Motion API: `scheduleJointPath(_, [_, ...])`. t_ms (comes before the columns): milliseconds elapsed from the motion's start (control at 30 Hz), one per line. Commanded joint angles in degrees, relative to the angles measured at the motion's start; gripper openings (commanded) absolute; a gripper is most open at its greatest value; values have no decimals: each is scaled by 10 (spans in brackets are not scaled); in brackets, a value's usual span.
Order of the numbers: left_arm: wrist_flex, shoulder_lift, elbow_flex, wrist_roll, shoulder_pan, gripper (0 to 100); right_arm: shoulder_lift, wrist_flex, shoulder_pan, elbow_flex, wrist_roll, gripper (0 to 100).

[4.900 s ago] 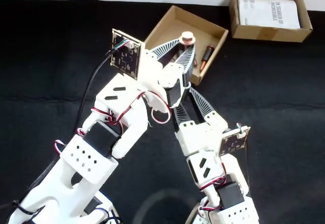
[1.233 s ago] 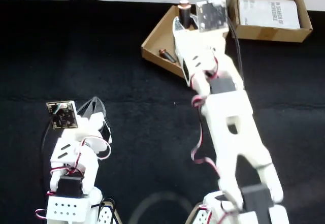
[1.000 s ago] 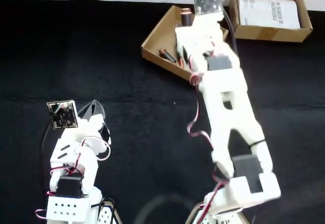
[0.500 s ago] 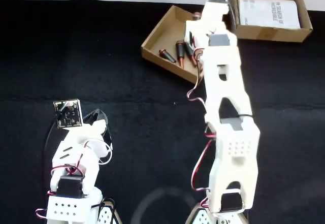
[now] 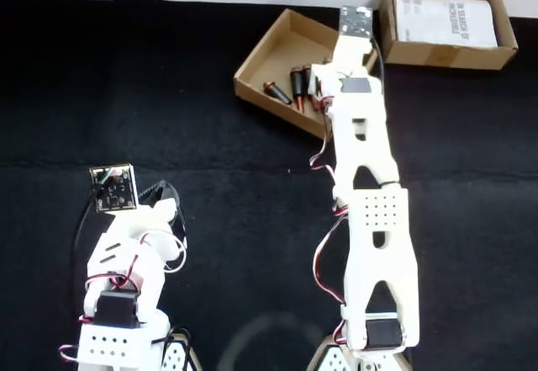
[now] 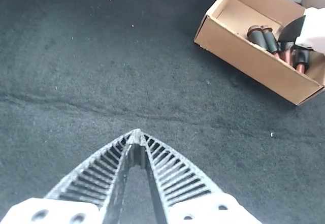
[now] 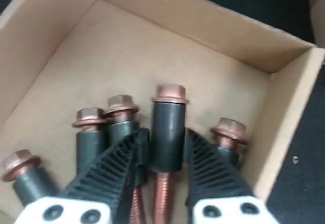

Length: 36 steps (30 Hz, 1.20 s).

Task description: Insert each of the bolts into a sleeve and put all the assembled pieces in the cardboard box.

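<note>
The cardboard box [image 5: 269, 51] stands at the back of the black table, with several bolt-and-sleeve pieces lying inside. My right gripper [image 7: 165, 138] is down inside the box [image 7: 152, 51], opening around one assembled piece [image 7: 168, 132], a copper bolt in a dark sleeve. Other pieces [image 7: 90, 135] [image 7: 227, 135] lie on either side of it. From above, the right arm stretches out to the box, its gripper [image 5: 318, 81] beside the lying pieces [image 5: 296, 81]. My left gripper [image 6: 136, 133] is shut and holds nothing, hanging low over the bare cloth near the table's front left [image 5: 160, 191].
A second shallow cardboard box [image 5: 445, 19] with a printed sheet in it sits at the back right, close to the right arm's wrist. The left wrist view shows the task box [image 6: 244, 56] far off across open black cloth.
The right arm stretched forward and lowered its held piece from above the box's rim down among the pieces inside. The left arm, drawn back to the front left, has moved well down.
</note>
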Motion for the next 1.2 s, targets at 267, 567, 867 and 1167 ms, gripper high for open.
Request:
scheduleJointPath(267, [0,-15,10,1,6,10,-6,247,6,-348,0,192])
scheduleJointPath(567, [0,-14,10,1,6,10,-155,443,12,-368,0,192])
scheduleJointPath(867, [0,-14,10,1,6,10,-378,503,10,-362,48,192])
scheduleJointPath(1167, [0,-14,10,1,6,10,-617,504,5,-211,52,191])
